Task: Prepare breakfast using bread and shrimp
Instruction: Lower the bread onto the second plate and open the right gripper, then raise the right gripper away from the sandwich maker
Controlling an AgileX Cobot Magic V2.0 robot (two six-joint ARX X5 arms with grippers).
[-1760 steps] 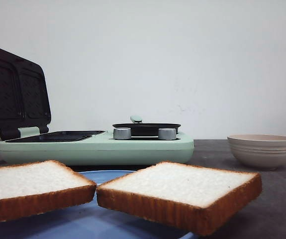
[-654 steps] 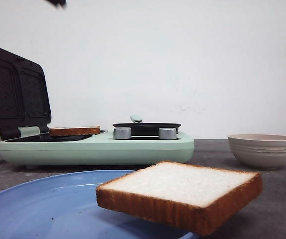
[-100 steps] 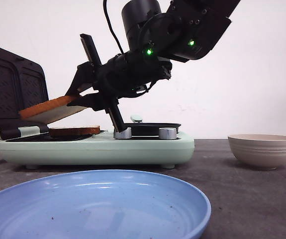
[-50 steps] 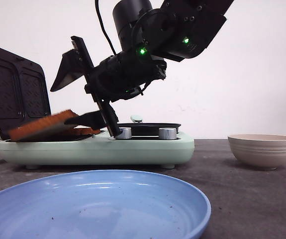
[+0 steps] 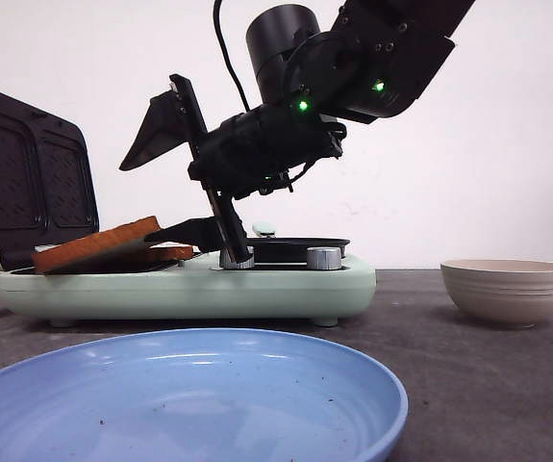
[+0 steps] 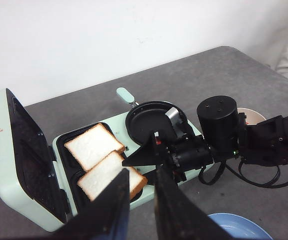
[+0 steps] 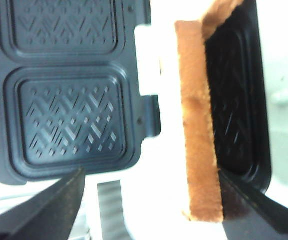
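Blue plate (image 5: 189, 385): nearest the front camera, bare.
Bowl (image 5: 507, 289): beige, at the right on the dark table (image 5: 488, 385), well apart from the plate.
Sandwich maker (image 5: 189, 284): mint green, lid (image 5: 31, 178) raised at the left.
Near bread slice (image 6: 111, 176): tilted on the near grill cavity, one edge raised, overlapping the far slice in the front view.
Far bread slice (image 6: 93, 146): flat in the far cavity.
Right gripper (image 5: 165, 178): jaws spread wide, one finger above the slice, the lower one just beside its raised edge.
Right arm (image 5: 353, 67): reaches in from the upper right, angled down toward the grill.
Left gripper (image 6: 138, 210): held high over the table, fingers slightly apart, empty.
Frying pan (image 6: 151, 120): black, on the maker's right half.
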